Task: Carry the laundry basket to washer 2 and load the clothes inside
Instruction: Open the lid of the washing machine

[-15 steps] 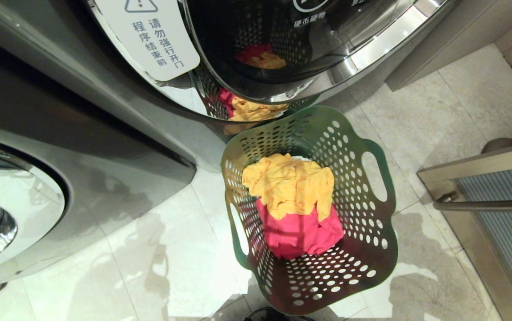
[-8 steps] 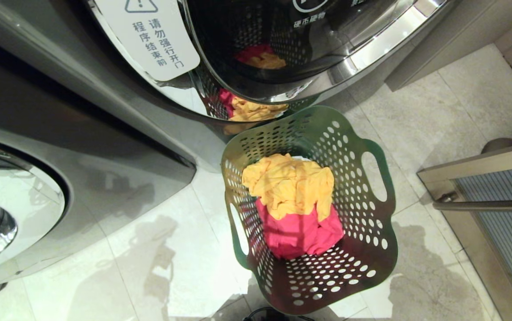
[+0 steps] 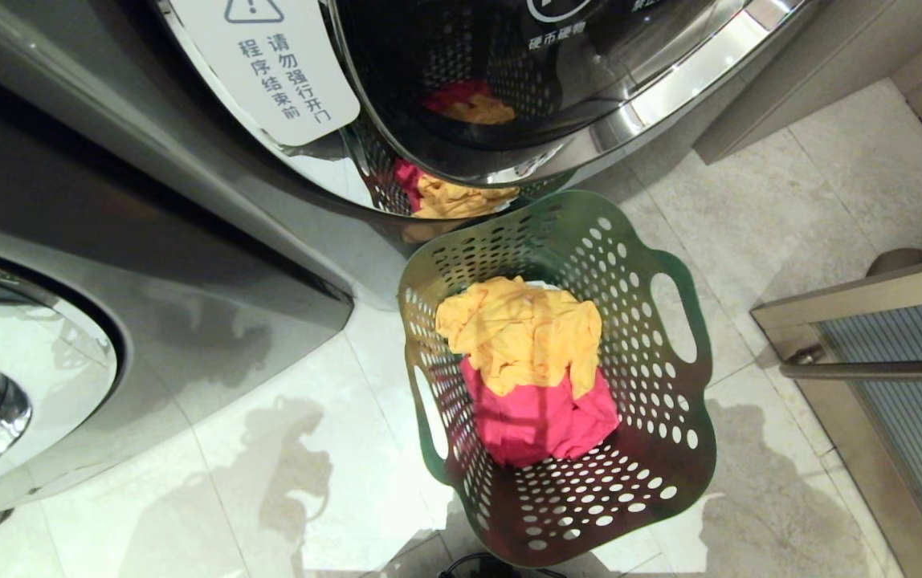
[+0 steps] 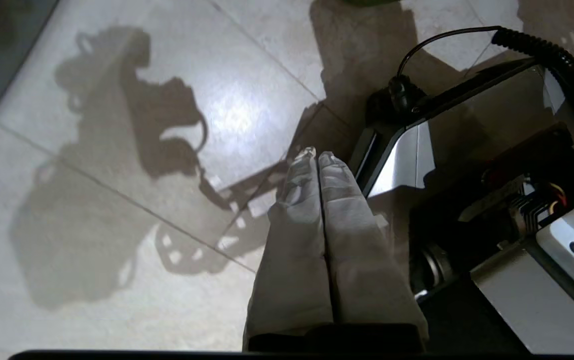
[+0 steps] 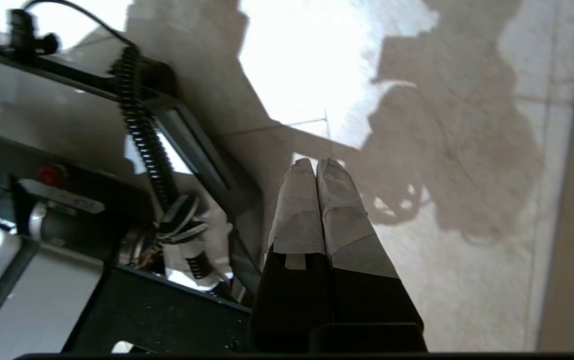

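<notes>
The laundry basket is seen standing upright on the tiled floor, directly in front of a dark grey front-load washer whose chrome-ringed glass door mirrors the basket and its contents. No numeral can be read on this washer from the head view; only a white warning label with Chinese characters is visible. A second grey washer is seen to the robot's left.

The clothes are seen lying inside the basket: a yellow-orange garment is piled on a pink-red garment, with a sliver of white cloth at the far edge.

Neither arm is visible in the head view. The left gripper is held low beside the robot's base, pointed down toward the floor, its white-wrapped fingers pressed together and holding nothing. The right gripper is posed likewise on the other side of the base, aimed at the floor, fingers pressed flat together, nothing between them. A metal-framed glass door is seen to the robot's right.
</notes>
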Robot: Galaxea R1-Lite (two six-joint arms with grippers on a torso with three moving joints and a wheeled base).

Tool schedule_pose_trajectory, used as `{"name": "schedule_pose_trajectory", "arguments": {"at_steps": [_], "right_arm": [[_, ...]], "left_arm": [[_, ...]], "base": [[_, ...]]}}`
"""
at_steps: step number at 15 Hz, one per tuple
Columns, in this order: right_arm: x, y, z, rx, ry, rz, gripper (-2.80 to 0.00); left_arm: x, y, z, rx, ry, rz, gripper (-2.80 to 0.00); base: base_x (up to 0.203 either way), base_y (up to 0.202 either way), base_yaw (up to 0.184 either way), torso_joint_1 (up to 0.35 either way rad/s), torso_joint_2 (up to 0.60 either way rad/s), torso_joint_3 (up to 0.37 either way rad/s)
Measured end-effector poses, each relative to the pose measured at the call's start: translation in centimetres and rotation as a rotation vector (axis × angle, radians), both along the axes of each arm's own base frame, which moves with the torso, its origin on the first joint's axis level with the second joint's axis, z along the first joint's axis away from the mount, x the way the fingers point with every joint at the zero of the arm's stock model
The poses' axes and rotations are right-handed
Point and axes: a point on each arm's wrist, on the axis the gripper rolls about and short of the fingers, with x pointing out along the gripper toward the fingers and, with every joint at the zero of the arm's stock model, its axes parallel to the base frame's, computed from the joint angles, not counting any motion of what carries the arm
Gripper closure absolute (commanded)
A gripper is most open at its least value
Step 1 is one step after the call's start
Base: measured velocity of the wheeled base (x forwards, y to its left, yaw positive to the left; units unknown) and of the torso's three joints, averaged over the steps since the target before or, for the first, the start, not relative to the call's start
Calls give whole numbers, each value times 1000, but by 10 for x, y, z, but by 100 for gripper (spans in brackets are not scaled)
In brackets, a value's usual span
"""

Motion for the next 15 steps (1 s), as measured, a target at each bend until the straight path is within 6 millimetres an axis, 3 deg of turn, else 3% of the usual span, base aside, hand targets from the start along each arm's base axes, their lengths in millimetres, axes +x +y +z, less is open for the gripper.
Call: {"name": "schedule_pose_trajectory", "arguments": {"at_steps": [6, 11, 15], "right_arm": [[1, 3, 0, -13, 23, -272, 0], [-11, 4, -4, 25, -215, -219, 0], [-12, 3, -6, 60, -416, -213, 0]], "left_arm": [[-3, 0, 1, -10, -24, 374, 0], [-18, -1, 0, -36, -272, 393, 0], [-21, -1, -1, -47, -327, 391, 0]], "base": [[0, 0, 0, 0, 0, 0], [0, 0, 0, 0, 0, 0], [0, 0, 0, 0, 0, 0]]}}
